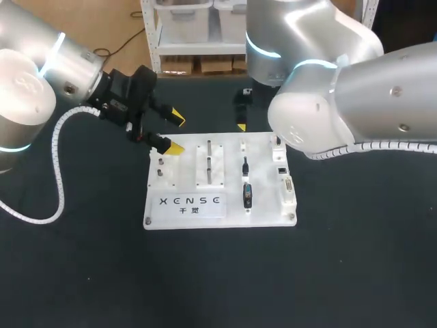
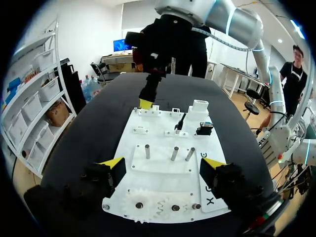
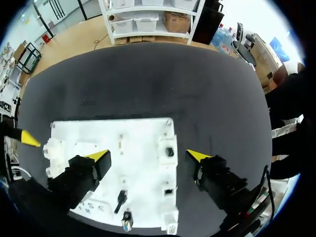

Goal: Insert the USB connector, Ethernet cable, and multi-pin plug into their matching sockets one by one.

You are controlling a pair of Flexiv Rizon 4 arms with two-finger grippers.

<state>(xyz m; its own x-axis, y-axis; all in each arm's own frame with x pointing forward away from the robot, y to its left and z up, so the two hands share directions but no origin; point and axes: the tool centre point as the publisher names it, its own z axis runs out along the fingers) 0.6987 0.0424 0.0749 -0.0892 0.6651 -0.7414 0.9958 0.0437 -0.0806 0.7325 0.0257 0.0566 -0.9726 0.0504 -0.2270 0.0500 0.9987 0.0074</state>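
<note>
Both arms hang over the white rectangular plastic board [image 1: 266,205], and neither holds anything. The left end effector [image 1: 174,132] is spread wide above the board's gear end, and the right end effector [image 3: 148,156] is equally wide above its socket edge. The black multi-pin plug with a silver tip [image 1: 248,195] lies on the board just inside the row of white sockets [image 1: 282,169]. A small black plug on a thin stalk [image 1: 244,165], perhaps the Ethernet end, sits just beside it toward the board's far edge. The USB connector already sits in its socket. The crowding looks like the main risk, because fingers this wide coming down on the multi-pin plug could clip the neighbouring black plug and knock it askew. A tilted grasp could jam the plug at the socket mouth. Nothing visible clamps the board to the black desk [image 1: 82,273], so a hard push might slide it. Upright metal pegs [image 2: 175,153] at the board's middle and white gears [image 2: 140,202] at its gear end stand under the left end effector's path. The right arm's bulk hides the board's far socket corner from above.
</note>
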